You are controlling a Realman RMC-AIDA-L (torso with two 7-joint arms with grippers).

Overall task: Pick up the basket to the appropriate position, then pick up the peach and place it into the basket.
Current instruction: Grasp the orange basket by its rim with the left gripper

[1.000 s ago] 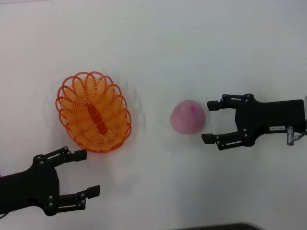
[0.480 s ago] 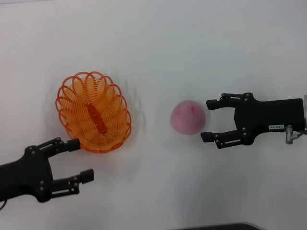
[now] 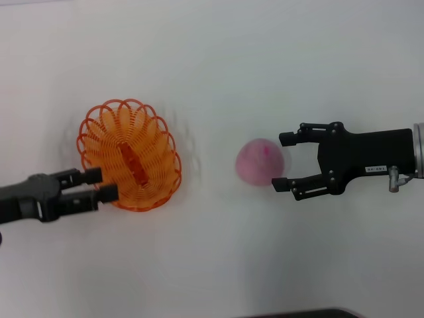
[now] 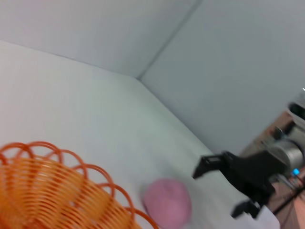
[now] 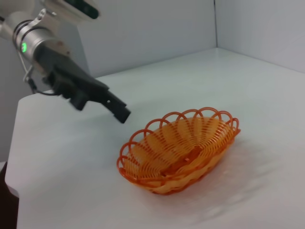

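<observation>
The orange wire basket lies on the white table at the left; it also shows in the left wrist view and the right wrist view. The pink peach sits to its right, also in the left wrist view. My left gripper is open, turned on edge, with its fingertips at the basket's near left rim; it also shows in the right wrist view. My right gripper is open, its fingertips level with the peach's right edge, one on either side; it also shows in the left wrist view.
The white table runs up to pale walls at the back. A dark strip marks the table's near edge. Nothing else stands on the table.
My left gripper has moved forward to the basket's near left rim and rolled on edge. My right gripper has barely moved. Basket and peach have not moved.
</observation>
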